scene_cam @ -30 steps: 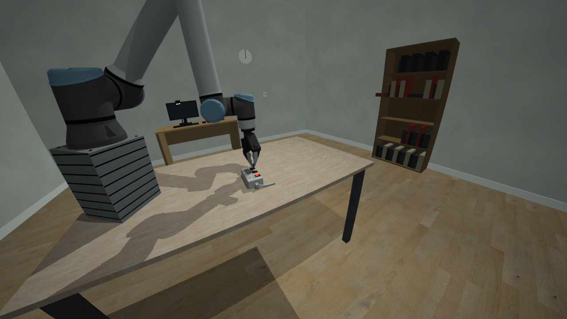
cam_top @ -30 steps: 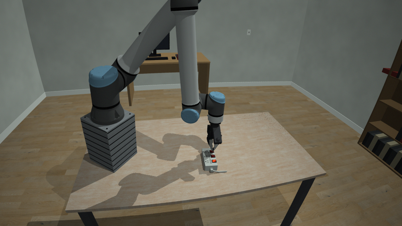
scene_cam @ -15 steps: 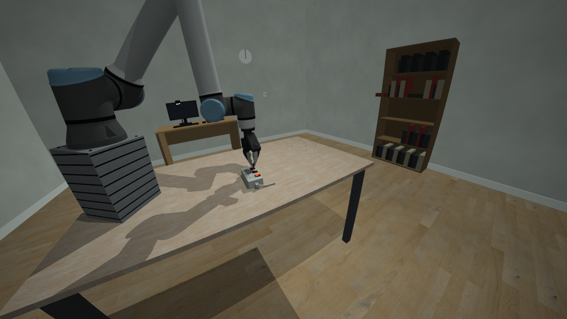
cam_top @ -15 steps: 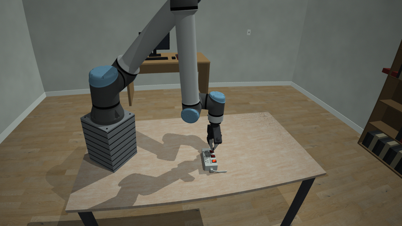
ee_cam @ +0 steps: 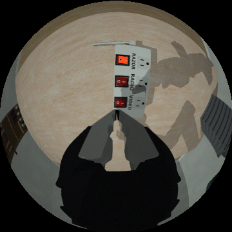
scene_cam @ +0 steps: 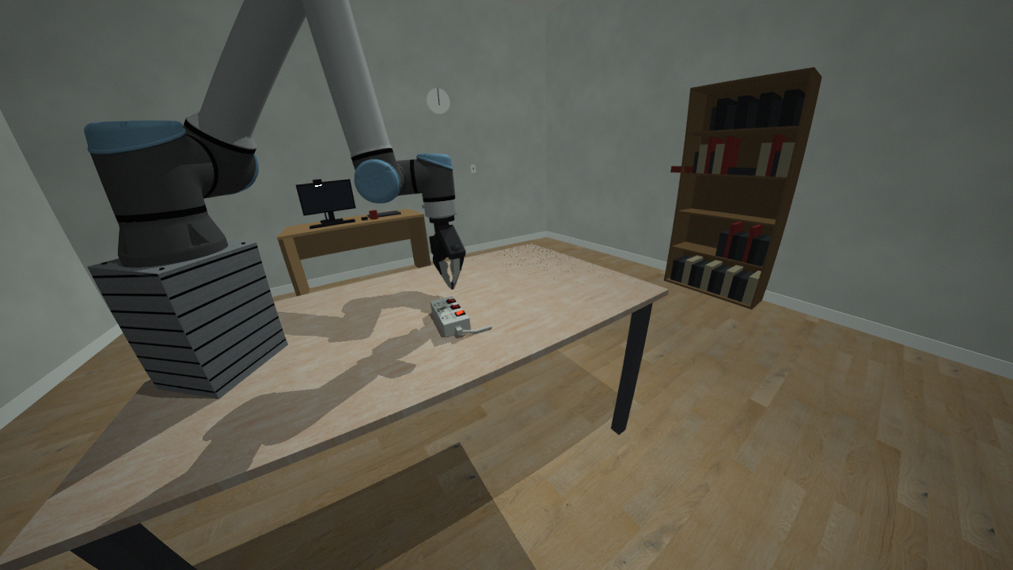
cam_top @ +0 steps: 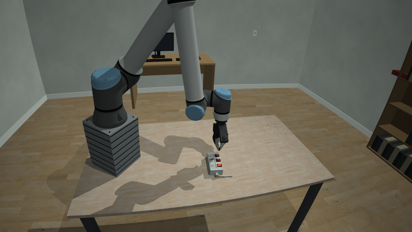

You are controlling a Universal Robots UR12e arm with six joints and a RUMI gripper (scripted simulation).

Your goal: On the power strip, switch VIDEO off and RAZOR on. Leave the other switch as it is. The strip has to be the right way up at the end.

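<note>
A grey power strip point(cam_top: 212, 167) point(scene_cam: 445, 322) point(ee_cam: 143, 80) lies face up on the wooden table point(cam_top: 259, 155) point(scene_cam: 538, 298). It has three red rocker switches. The RAZOR switch point(ee_cam: 122, 59) point(cam_top: 219, 165) glows bright orange-red. The RADIO switch point(ee_cam: 121, 81) and the VIDEO switch point(ee_cam: 120, 102) are dark red and unlit. My gripper point(cam_top: 219, 149) point(scene_cam: 450, 285) point(ee_cam: 116, 110) is shut and empty. It points straight down and hangs a little above the strip's VIDEO end, clear of the switch.
The arm's ribbed grey base block point(cam_top: 112, 144) point(scene_cam: 187, 318) stands on the table's left part. A short cable stub point(cam_top: 226, 176) point(scene_cam: 476, 329) sticks out of the strip's near end. A desk with a monitor and a bookshelf point(scene_cam: 743, 184) stand off the table.
</note>
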